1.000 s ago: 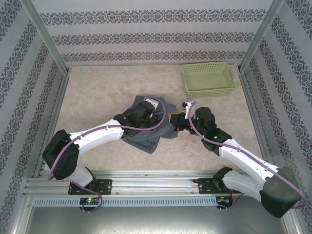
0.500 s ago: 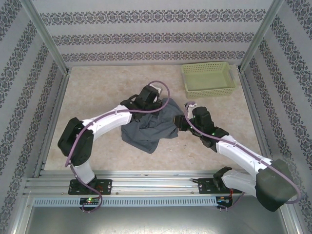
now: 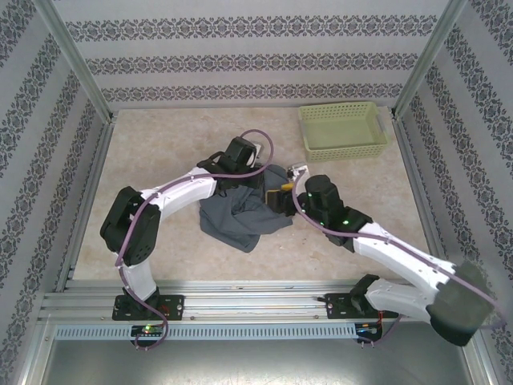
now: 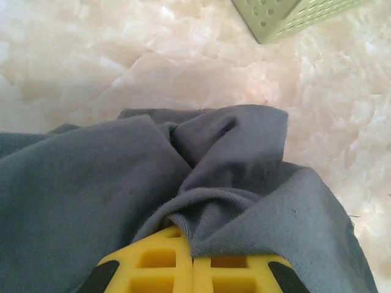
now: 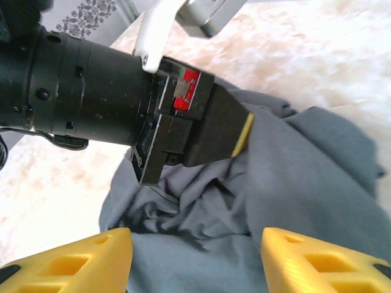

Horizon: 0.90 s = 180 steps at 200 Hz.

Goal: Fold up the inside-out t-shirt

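Note:
The inside-out t-shirt [image 3: 240,215] is a slate blue-grey crumpled heap in the middle of the table. My left gripper [image 3: 263,180] reaches over its far right part. In the left wrist view its yellow fingers [image 4: 153,265] are shut, pinching a fold of the t-shirt [image 4: 122,177] between them. My right gripper [image 3: 279,198] sits at the heap's right edge, close to the left one. In the right wrist view it [image 5: 195,259] stands open above the wrinkled t-shirt [image 5: 293,183], nothing between its fingers, with the left gripper's black body [image 5: 177,125] just ahead.
A light green basket [image 3: 341,129] stands at the back right; its corner [image 4: 287,15] shows in the left wrist view. Patterned walls and metal posts close in the marble-look table [image 3: 160,152]. Both arms crowd together over the shirt's right side.
My right gripper has opened over the shirt's right edge. The left arm swung toward the back, keeping its pinch on the cloth.

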Tool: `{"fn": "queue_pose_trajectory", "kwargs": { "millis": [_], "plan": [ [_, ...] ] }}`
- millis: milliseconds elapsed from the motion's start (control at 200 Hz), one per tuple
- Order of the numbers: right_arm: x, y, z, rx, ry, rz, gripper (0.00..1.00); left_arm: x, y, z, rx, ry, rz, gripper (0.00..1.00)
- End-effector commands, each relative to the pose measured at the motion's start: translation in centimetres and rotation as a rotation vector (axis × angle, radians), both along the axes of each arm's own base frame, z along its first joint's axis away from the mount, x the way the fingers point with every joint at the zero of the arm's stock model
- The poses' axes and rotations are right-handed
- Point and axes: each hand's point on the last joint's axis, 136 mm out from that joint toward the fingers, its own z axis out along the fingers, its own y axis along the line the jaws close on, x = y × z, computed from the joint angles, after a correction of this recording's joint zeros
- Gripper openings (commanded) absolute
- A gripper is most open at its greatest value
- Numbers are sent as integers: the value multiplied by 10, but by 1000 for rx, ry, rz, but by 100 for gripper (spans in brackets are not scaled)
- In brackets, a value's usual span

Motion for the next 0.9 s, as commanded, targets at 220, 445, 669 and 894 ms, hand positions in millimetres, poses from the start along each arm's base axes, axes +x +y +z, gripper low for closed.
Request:
{"fn": "queue_pose_trajectory", "kwargs": {
  "millis": [220,445,669,894],
  "plan": [
    [34,57,-37,217,142,-4,49,10,-12,12,-202,92,-22,0],
    [61,44,-73,118,174,-147,46,8,-11,10,-192,104,-16,0],
    [71,31,-98,9,212,-239,39,8,-10,10,-193,105,-13,0],
    [71,39,-107,-45,238,-208,40,10,-8,14,-194,94,0,0]
  ]
}}
